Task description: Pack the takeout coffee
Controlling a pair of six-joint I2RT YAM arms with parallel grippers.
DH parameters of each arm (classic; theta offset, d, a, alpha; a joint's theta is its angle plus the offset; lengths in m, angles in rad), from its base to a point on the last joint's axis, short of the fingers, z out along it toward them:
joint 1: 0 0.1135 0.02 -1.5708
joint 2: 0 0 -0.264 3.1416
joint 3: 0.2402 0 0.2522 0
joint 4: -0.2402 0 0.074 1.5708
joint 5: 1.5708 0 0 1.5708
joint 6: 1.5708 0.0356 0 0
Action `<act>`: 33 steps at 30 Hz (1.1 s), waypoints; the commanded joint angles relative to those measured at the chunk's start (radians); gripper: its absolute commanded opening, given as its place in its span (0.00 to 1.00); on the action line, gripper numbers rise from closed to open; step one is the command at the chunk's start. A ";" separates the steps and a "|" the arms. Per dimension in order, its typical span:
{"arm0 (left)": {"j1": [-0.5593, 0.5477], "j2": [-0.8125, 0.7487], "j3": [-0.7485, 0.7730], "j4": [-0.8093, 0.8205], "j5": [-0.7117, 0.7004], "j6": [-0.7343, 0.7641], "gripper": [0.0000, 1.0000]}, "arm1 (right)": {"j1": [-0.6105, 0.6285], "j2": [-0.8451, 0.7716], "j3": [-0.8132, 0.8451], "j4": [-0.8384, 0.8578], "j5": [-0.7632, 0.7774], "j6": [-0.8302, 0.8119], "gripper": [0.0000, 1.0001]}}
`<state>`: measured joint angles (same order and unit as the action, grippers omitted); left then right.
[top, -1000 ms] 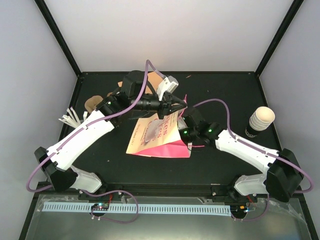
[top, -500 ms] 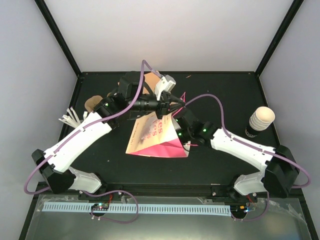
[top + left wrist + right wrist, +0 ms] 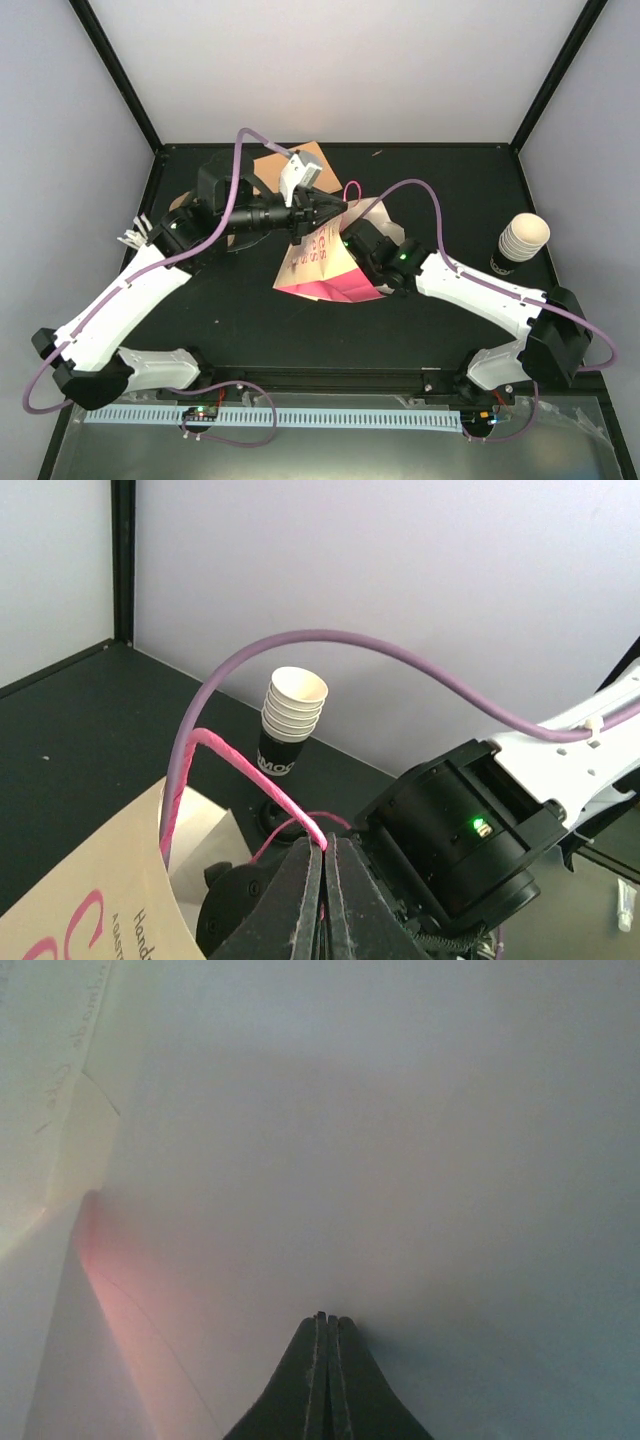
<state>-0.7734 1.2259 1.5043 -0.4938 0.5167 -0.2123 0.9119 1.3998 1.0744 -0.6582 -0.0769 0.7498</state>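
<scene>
The takeout coffee (image 3: 521, 243), a stack of cream paper cups with a dark lower part, stands alone at the right side of the table; it also shows in the left wrist view (image 3: 290, 720). A cream paper bag (image 3: 318, 262) with pink lettering stands tilted at the centre. My left gripper (image 3: 327, 848) is shut on the bag's pink handle (image 3: 250, 775) and holds it up (image 3: 343, 205). My right gripper (image 3: 327, 1318) is shut with nothing in it. It is inside the bag, facing the white paper wall (image 3: 350, 1140). In the top view the bag hides its fingers.
A brown pulp carrier (image 3: 285, 162) lies at the back, partly under my left arm. A bundle of thin white sticks (image 3: 135, 236) lies at the left. The black table ends at a raised frame on all sides, with pale walls behind.
My left arm has drawn back to the left, lifting the pink handle. The bag has shifted and opened wider. My right gripper has pushed further into its mouth.
</scene>
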 commanded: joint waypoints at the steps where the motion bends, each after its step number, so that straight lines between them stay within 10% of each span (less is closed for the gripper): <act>1: 0.000 -0.063 0.024 0.060 -0.041 0.027 0.02 | 0.010 0.013 0.022 -0.149 0.168 -0.045 0.01; 20: 0.020 -0.142 -0.075 -0.010 -0.071 0.030 0.02 | 0.010 0.036 0.121 -0.348 0.549 -0.203 0.01; 28: 0.019 -0.199 -0.234 0.096 0.081 0.001 0.02 | -0.046 -0.114 0.040 -0.043 0.294 -0.100 0.01; 33: 0.018 -0.270 -0.302 0.121 0.063 -0.005 0.02 | -0.087 -0.014 0.078 -0.146 0.451 -0.010 0.01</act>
<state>-0.7593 1.0180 1.2266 -0.4500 0.5476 -0.2024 0.8524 1.2984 1.1160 -0.7742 0.2829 0.6456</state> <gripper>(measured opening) 0.026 0.026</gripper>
